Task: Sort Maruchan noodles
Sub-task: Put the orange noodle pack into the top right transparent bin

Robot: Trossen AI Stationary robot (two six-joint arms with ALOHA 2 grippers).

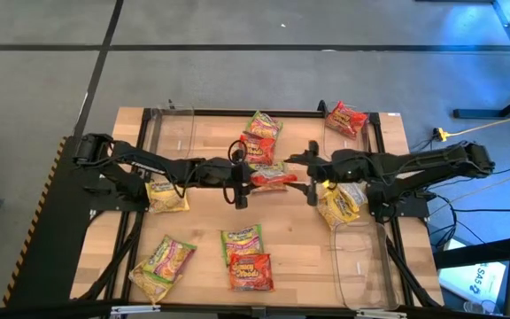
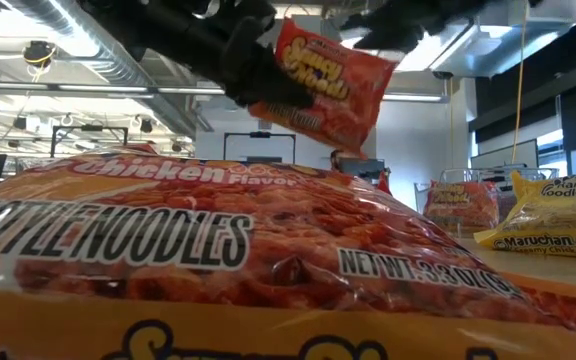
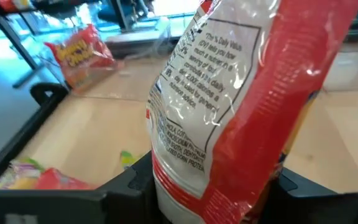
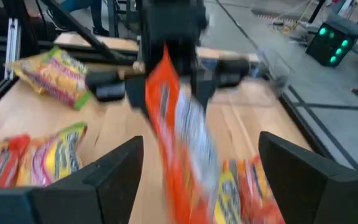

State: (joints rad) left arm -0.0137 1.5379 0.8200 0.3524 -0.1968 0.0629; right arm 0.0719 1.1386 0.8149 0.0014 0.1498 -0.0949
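Both arms reach inward over mid-table, the left gripper (image 1: 240, 182) pinching one end of a red-orange noodle packet (image 1: 271, 175) held aloft, while the right gripper (image 1: 312, 180), at its three o'clock, stands with fingers (image 4: 114, 171) spread wide, holding nothing

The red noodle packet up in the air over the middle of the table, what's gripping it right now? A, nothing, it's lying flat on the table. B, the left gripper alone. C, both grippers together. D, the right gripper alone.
B: the red noodle packet sits clamped between the left gripper fingers in the left wrist view, while the right gripper stands open, its fingers clear of the packet on both sides.
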